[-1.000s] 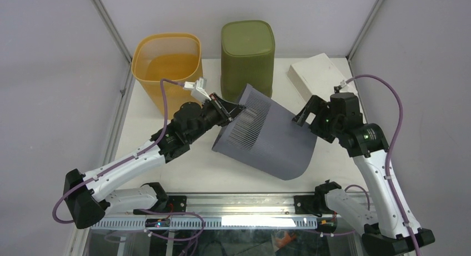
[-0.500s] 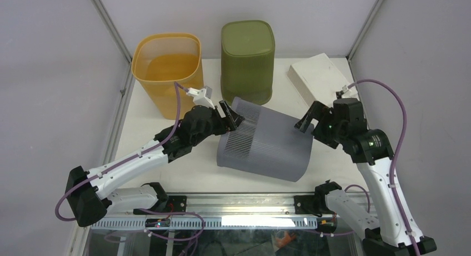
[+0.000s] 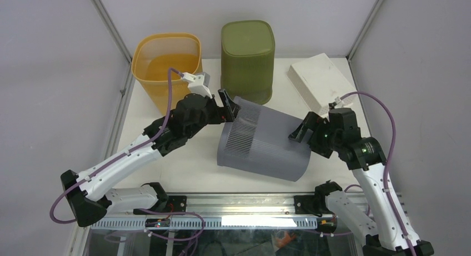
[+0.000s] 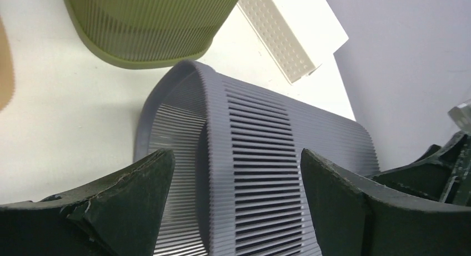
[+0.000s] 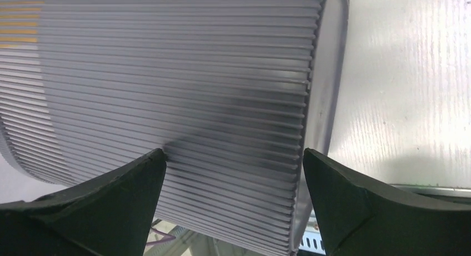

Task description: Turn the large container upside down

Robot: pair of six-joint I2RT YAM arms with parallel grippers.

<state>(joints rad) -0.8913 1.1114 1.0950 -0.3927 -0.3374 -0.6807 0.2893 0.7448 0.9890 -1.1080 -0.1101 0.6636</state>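
Observation:
The large container [image 3: 266,145] is grey and ribbed, and it lies low on the white table [image 3: 166,161] with a ribbed wall facing up; its mouth is hidden. My left gripper [image 3: 229,107] hangs open just off the container's far left corner, touching nothing. In the left wrist view its jaws [image 4: 236,156] frame the slatted grey wall [image 4: 261,134] with a gap on both sides. My right gripper [image 3: 300,128] stands open against the container's right end. The right wrist view shows the ribbed wall [image 5: 183,84] filling the space between the open gripper [image 5: 234,153].
An orange container [image 3: 166,67] stands mouth up at the back left. A green container [image 3: 247,56] stands mouth down right behind the grey one. A white flat box [image 3: 319,78] lies at the back right. A metal rail [image 3: 244,203] runs along the near edge.
The left gripper let go of the container's edge and opened wide. The container dropped from a raised tilt to lie low on the table. The right gripper moved in against its right end.

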